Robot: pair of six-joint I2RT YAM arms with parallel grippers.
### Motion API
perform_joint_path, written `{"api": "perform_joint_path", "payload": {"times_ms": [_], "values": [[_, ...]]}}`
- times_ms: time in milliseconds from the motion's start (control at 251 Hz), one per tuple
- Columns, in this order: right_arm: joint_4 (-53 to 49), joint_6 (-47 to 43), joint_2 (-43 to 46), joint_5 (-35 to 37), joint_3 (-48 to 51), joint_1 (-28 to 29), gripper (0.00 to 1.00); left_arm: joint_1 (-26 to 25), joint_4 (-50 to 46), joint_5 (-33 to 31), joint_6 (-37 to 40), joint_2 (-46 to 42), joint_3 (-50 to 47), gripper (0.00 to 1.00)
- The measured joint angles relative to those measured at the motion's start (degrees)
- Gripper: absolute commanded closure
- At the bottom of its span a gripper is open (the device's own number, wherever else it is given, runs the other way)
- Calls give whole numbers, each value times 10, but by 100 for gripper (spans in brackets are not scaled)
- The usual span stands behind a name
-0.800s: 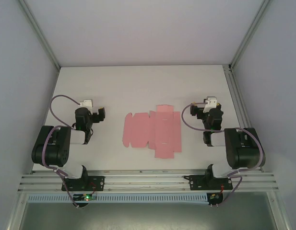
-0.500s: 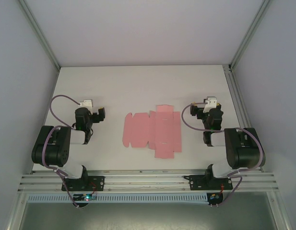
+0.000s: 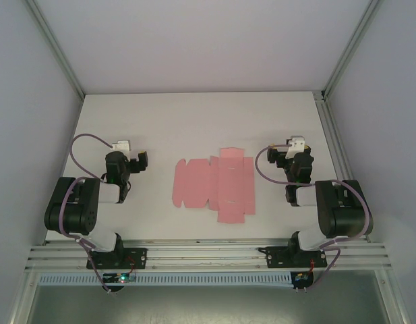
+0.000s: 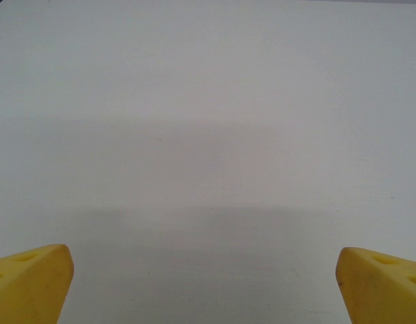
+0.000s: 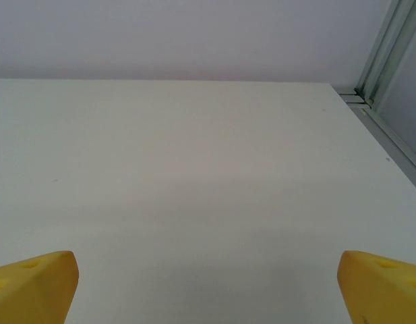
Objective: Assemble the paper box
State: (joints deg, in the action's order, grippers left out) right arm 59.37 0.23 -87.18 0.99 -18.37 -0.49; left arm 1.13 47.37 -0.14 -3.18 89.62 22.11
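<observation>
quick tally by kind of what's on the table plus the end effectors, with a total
flat pink die-cut card sheet: 1
open end effectors with yellow fingers: 2 (left end effector, right end effector)
total: 3

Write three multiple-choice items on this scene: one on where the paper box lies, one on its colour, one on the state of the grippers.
1. Where does the paper box lie?
A) in the middle of the table
B) against the back wall
C) hanging off the near edge

2. What colour is it?
A) blue
B) pink
C) green

3. The left gripper and right gripper are:
A) both shut
B) one shut on the card
C) both open

Answers: 1 A, the flat sheet lies mid-table. 2 B, the card is plain pink. 3 C, in each wrist view the jaws stand wide with nothing between them.
</observation>
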Motion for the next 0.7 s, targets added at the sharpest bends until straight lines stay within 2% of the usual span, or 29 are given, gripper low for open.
{"api": "perform_joint_path", "payload": {"times_ms": [431,527,623,698], "values": [[-2,0,0,1,0,0,2,0,-11,1,0,-2,5,0],[-56,0,22,12,-12,6,2,0,-122,-3,-2,-40,53,0],[-166,-2,88,38,-52,36,2,0,-227,-6,-30,-118,116,0],[-253,6,139,46,-102,63,3,0,-277,19,-63,-182,151,0]]}}
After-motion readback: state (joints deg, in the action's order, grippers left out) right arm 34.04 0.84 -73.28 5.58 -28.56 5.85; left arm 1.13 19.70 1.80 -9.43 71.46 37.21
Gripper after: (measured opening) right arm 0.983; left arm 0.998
